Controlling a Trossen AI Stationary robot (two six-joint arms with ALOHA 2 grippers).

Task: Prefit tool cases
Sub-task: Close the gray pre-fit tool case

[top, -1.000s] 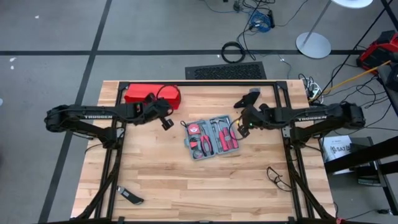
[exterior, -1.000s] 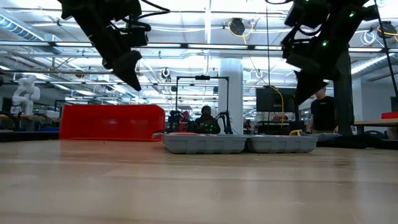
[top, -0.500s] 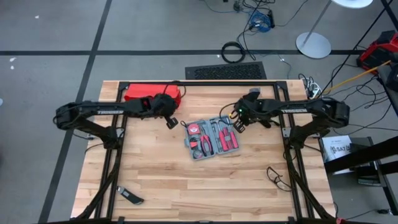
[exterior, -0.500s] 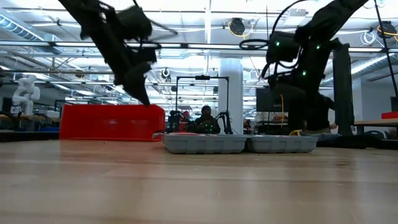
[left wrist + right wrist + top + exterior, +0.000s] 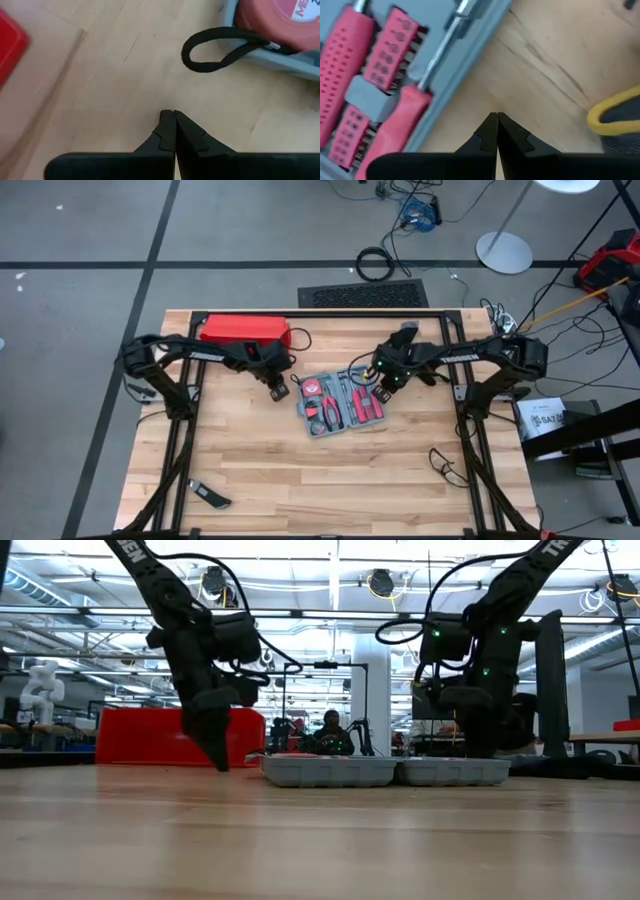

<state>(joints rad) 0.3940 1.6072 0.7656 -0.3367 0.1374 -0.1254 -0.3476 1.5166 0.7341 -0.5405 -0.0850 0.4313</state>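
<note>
The tool case (image 5: pixel 340 400) lies open and flat on the wooden table, with red-handled tools in its grey recesses (image 5: pixel 385 80). In the low view it shows as a low grey tray (image 5: pixel 385 771). My left gripper (image 5: pixel 279 391) is shut and points steeply down just left of the case, low over bare wood (image 5: pixel 173 116). A black strap loop (image 5: pixel 220 50) and a red tape measure (image 5: pixel 280 17) at the case's edge lie ahead of it. My right gripper (image 5: pixel 383 386) is shut and points down over the wood beside the case's right edge (image 5: pixel 497 119).
A long red box (image 5: pixel 245 330) stands at the far left, behind the left arm. A small black tool (image 5: pixel 210 498) lies near the front left corner and a pair of black-framed glasses (image 5: pixel 447 465) at the front right. A dark cloth thing with a yellow edge (image 5: pixel 615 110) lies beside the right gripper.
Both grippers have come down toward the table and tipped to point more steeply downward, staying shut. The left one has gone toward the case's left edge, away from the red box. The right one has sunk beside the case's right edge. The case has kept still.
</note>
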